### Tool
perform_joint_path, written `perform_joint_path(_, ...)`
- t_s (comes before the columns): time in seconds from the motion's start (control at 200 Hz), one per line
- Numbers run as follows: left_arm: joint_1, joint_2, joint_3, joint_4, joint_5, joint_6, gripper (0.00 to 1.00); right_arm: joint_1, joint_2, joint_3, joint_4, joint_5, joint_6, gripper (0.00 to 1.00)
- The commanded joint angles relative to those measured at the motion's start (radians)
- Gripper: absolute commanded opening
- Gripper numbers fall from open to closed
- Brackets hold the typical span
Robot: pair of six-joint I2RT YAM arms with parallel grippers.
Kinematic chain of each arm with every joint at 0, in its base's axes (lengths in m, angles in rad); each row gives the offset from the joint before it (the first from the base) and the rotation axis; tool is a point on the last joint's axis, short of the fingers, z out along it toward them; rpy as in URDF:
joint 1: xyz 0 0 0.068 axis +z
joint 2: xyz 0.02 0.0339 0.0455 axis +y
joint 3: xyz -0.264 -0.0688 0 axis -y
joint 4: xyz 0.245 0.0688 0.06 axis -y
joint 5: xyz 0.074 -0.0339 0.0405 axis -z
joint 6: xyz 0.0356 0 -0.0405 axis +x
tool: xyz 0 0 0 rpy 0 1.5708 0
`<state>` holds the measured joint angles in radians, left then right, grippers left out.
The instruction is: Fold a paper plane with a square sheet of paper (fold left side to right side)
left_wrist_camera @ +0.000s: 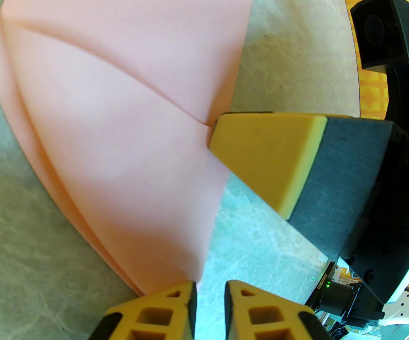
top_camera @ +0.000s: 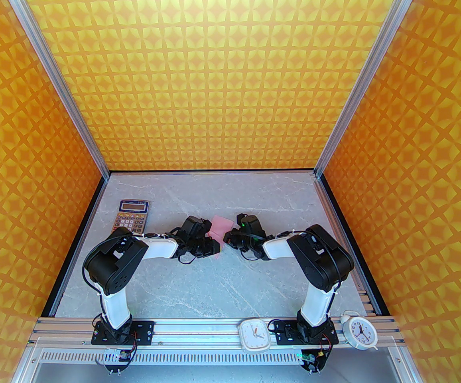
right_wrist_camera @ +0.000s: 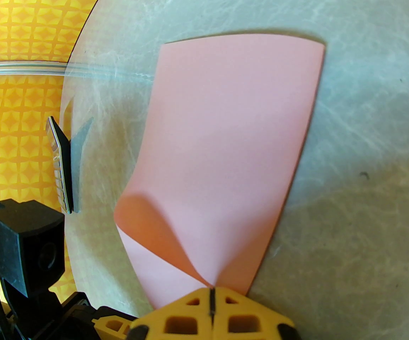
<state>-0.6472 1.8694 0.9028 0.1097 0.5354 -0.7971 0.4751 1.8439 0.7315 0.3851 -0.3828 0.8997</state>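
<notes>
- Both jaws of the left gripper (left_wrist_camera: pixel 209 285) stand a little apart, with bare table (left_wrist_camera: pixel 261 246) in the gap. The near corner of the paper (left_wrist_camera: pixel 119 101) lies just at their tip.
- Right gripper (right_wrist_camera: pixel 211 290) is closed, its tip down on the paper's right edge. Whether a layer is nipped inside, I cannot tell.
- Paper lies mid-table between the two, doubled left over right into a half-width strip, so the first fold looks made.
- Its near end bulges in a loose curl, so the crease probably needs pressing flat.
- Nose and wing folds all remain; no plane yet.
- Calculator (top_camera: pixel 132 216) lies far left, well apart.
</notes>
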Motion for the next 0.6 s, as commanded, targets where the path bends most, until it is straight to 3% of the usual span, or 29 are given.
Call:
perform_joint_path(0.0,-0.005,-0.008,0.035,-0.042,0.019,0.033,0.2,-0.004,0.04,0.018,-0.027,0.002,-0.02,0.0)
perform_joint_path(0.595,-0.042,0.05,0.041,-0.093,0.018,0.039,0.2,-0.004,0.045,0.024,-0.05,0.011,-0.019,0.0)
